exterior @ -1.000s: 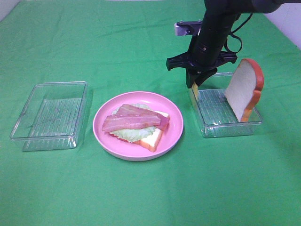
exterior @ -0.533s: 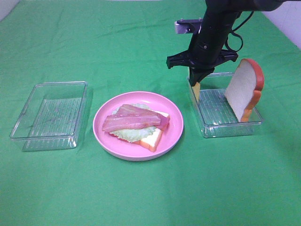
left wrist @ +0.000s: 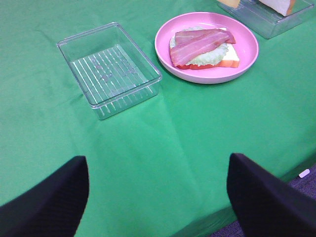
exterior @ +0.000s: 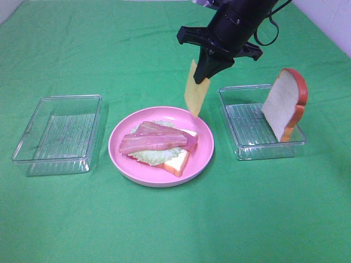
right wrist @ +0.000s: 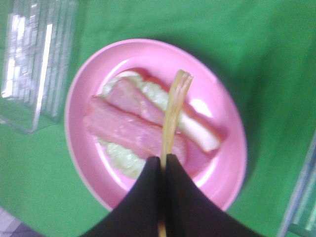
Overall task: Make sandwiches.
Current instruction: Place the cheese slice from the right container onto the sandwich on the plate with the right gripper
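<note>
A half-built sandwich (exterior: 160,144) lies on the pink plate (exterior: 205,143): a bread slice, lettuce and bacon strips on top. It also shows in the left wrist view (left wrist: 201,47) and the right wrist view (right wrist: 136,128). My right gripper (exterior: 207,70) is shut on a yellow cheese square (exterior: 195,89), which hangs edge-down above the plate's far right rim. In the right wrist view the cheese (right wrist: 173,111) shows edge-on over the sandwich. A second bread slice (exterior: 284,104) leans upright in the right clear tray (exterior: 241,149). My left gripper's fingers (left wrist: 44,202) are spread wide, holding nothing, above the near table edge.
An empty clear tray (exterior: 57,134) stands left of the plate, also in the left wrist view (left wrist: 109,69). A green cloth covers the table. The table's near edge shows in the left wrist view (left wrist: 256,207).
My right gripper has lifted the cheese square out of the right tray and carried it left and up, over the plate's far right rim. The left arm has not moved.
</note>
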### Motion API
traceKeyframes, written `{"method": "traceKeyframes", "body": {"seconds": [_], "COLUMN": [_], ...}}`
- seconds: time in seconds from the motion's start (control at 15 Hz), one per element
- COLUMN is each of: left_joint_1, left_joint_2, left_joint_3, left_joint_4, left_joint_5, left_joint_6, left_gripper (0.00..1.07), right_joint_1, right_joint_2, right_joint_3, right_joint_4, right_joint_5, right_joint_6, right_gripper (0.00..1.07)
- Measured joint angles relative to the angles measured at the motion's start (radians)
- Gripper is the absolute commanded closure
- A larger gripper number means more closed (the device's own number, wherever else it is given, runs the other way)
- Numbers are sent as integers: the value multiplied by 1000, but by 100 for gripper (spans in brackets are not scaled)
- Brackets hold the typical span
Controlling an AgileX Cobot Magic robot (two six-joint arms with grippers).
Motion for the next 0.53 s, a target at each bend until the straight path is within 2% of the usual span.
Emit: {"method": "traceKeyframes", "body": {"seconds": [0.2,0.4,0.53], "left_joint_1": [0,0,0], "left_joint_2": [0,0,0], "left_joint_3": [0,0,0], "left_joint_4": [0,0,0], "left_joint_5": [0,0,0], "left_joint_6": [0,0,0], "left_gripper": [32,32,32], "right_joint_1": [34,146,176], "right_joint_2": [0,56,99], "right_joint_3": [4,6,7], "right_joint_4": [163,205,218], "right_joint_5": [24,-14,-26], "right_joint_6": [-96,-125,-125], "right_gripper": [107,107,107]}}
